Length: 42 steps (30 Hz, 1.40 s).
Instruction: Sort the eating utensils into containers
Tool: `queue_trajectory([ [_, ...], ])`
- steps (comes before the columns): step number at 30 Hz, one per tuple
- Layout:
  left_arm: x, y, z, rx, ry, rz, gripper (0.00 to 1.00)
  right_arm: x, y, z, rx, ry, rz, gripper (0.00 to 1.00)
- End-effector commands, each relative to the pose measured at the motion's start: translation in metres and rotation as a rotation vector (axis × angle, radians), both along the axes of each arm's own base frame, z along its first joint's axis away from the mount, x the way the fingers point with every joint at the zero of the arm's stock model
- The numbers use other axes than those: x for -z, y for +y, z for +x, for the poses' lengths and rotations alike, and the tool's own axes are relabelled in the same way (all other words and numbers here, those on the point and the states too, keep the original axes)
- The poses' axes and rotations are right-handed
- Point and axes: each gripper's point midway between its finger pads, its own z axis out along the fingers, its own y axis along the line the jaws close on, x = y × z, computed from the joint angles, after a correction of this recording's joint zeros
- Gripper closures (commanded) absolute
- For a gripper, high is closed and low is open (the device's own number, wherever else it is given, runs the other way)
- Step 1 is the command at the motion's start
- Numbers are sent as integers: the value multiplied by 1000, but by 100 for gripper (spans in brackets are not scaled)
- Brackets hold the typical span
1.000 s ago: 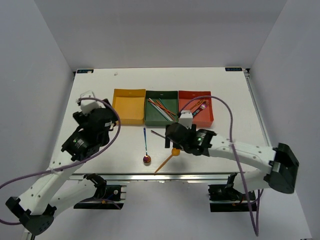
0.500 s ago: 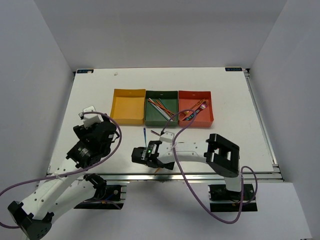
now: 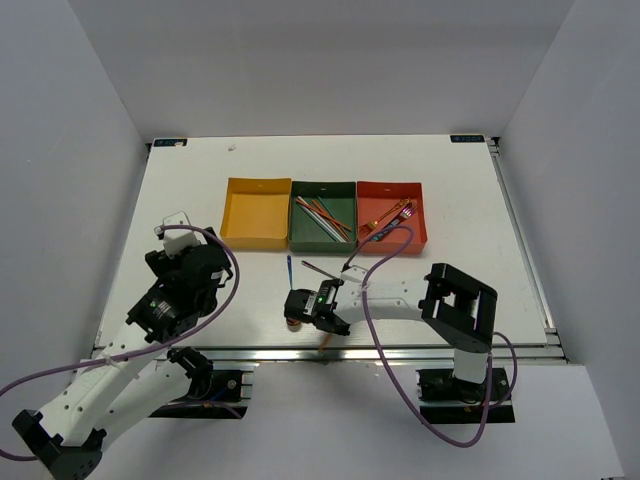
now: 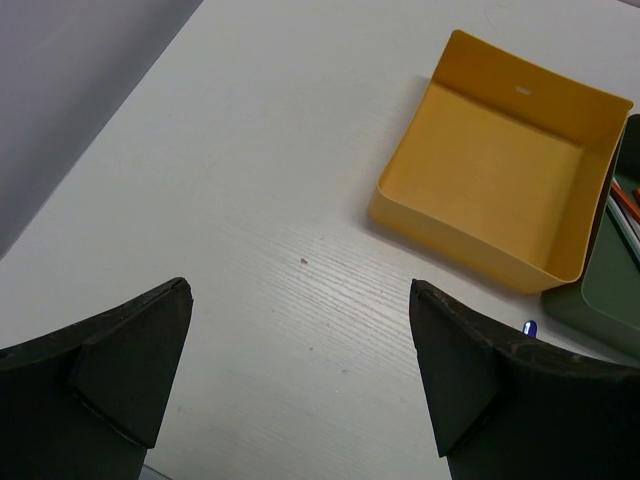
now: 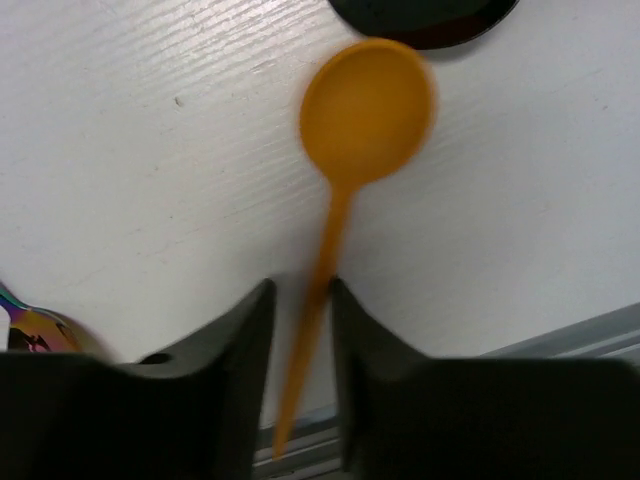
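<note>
orange spoon (image 5: 365,110): handle between right claw (image 5: 303,295), bowl outward | clamp unclear | left claw (image 4: 298,290) apart

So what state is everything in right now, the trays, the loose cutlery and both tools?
Yellow-orange square tray: empty.
Dark green square tray: holds several utensils.
Red square tray: holds a couple of utensils.
Orange plastic spoon: lying on the white table.
Slim blue-handled utensil: loose on the table.
Left tool: open, empty.
Right tool: jaws narrow, either side of that spoon's handle; grip unclear.
</note>
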Motion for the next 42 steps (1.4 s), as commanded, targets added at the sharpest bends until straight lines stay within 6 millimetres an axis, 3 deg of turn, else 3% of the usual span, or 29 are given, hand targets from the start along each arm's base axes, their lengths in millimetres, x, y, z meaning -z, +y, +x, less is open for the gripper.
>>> queue_trajectory([
  [1, -2, 0, 1, 2, -8, -4, 2, 17, 4, -7, 4, 37, 13, 71],
  [2, -2, 0, 1, 2, -8, -4, 2, 16, 4, -8, 2, 41, 16, 80],
  [7, -2, 0, 0, -1, -9, -3, 2, 1, 13, -14, -2, 12, 76, 100],
  [10, -5, 5, -2, -21, -20, -4, 2, -19, 12, -8, -5, -51, 83, 100],
  [14, -17, 18, -10, -87, -87, -46, 2, -70, 30, 17, -178, -181, 48, 100],
  [16, -21, 23, -14, -105, -108, -55, 2, -106, 50, 35, -291, -286, 72, 100],
  [17, -24, 25, -16, -112, -129, -75, 2, -125, 77, 46, -460, -365, 90, 100],
  [18, -26, 28, -18, -127, -136, -75, 2, -138, 86, 62, -534, -412, 119, 100],
  [19, -28, 30, -19, -137, -146, -79, 2, -145, 113, 61, -686, -390, 220, 100],
  [20, -30, 33, -21, -148, -159, -91, 2, -168, 140, 75, -761, -470, 332, 100],
  [21, -31, 34, -22, -150, -162, -90, 2, -175, 145, 107, -848, -497, 323, 100],
  [22, -32, 35, -23, -152, -167, -90, 2, -182, 166, 103, -1008, -457, 429, 100],
  [23, -31, 35, -23, -148, -165, -88, 2, -190, 171, 119, -1041, -477, 426, 100],
  [24, -32, 35, -24, -144, -176, -97, 2, -203, 182, 150, -1103, -512, 368, 100],
  [26, -29, 30, -22, -108, -162, -91, 2, -212, 198, 168, -1202, -527, 315, 100],
  [27, -31, 29, -21, -98, -175, -105, 2, -172, 201, 178, -1245, -418, 242, 100],
  [28, -31, 27, -21, -85, -174, -107, 2, -218, 220, 192, -1316, -531, 243, 100],
  [29, -31, 25, -20, -71, -169, -104, 2, -220, 223, 203, -1317, -535, 215, 100],
  [30, -31, 24, -20, -66, -171, -107, 2, -193, 225, 220, -1311, -491, 183, 100],
  [33, -31, 23, -19, -63, -170, -108, 2, -202, 215, 247, -1302, -539, 167, 100],
  [34, -30, 23, -19, -60, -168, -107, 2, -211, 221, 253, -1315, -606, 203, 100],
  [35, -30, 23, -19, -58, -168, -105, 2, -183, 213, 253, -1321, -562, 191, 100],
  [38, -28, 20, -17, -47, -157, -101, 2, -188, 207, 267, -1314, -612, 196, 100],
  [39, -27, 19, -16, -42, -152, -98, 2, -176, 208, 269, -1327, -590, 188, 100],
  [42, -26, 17, -15, -38, -142, -93, 2, -165, 212, 275, -1331, -575, 163, 96],
])
